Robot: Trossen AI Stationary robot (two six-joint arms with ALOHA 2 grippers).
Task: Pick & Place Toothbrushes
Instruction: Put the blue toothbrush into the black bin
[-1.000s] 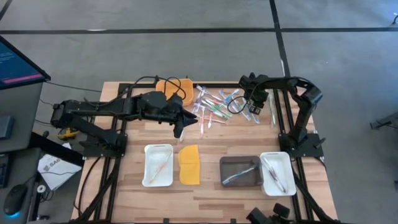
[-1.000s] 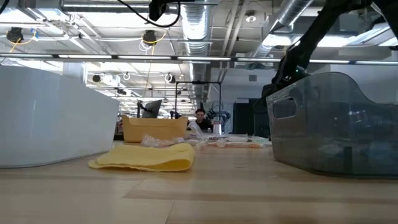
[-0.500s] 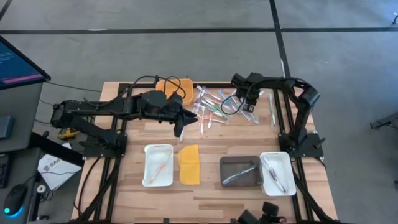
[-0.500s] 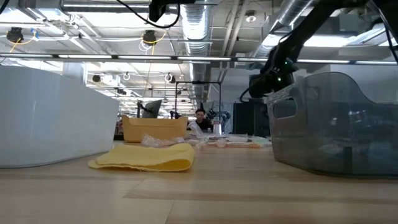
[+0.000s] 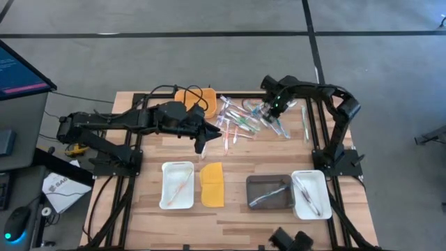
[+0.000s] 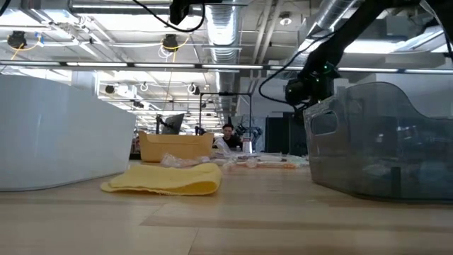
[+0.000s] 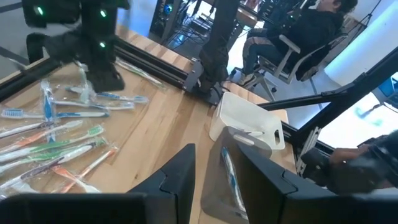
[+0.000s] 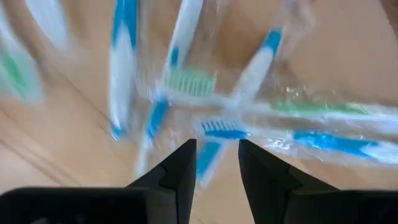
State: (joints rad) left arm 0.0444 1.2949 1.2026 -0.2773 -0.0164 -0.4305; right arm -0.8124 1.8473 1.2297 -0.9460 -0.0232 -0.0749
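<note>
Toothbrushes point(image 5: 240, 120) scattered in clear wrappers near the far edge of the desk point(image 5: 230, 216), between the two arms. Right end effector point(image 5: 271, 110) low over the pile's right side, fingers point(image 8: 177, 167) narrowly parted with nothing between them, a blue-bristled brush point(image 8: 222, 129) just ahead. Left end effector point(image 5: 200, 144) just beside the pile's left edge, fingers point(image 7: 180, 176) a narrow gap apart, empty. More brushes in the white tray point(image 5: 177, 187), the grey bin point(image 5: 269, 193) and the second white tray point(image 5: 310, 194).

One camera looks straight down on the desk point(image 5: 237, 209); another sits level at its surface; wrist cameras share the toothbrushes point(image 5: 240, 120).
</note>
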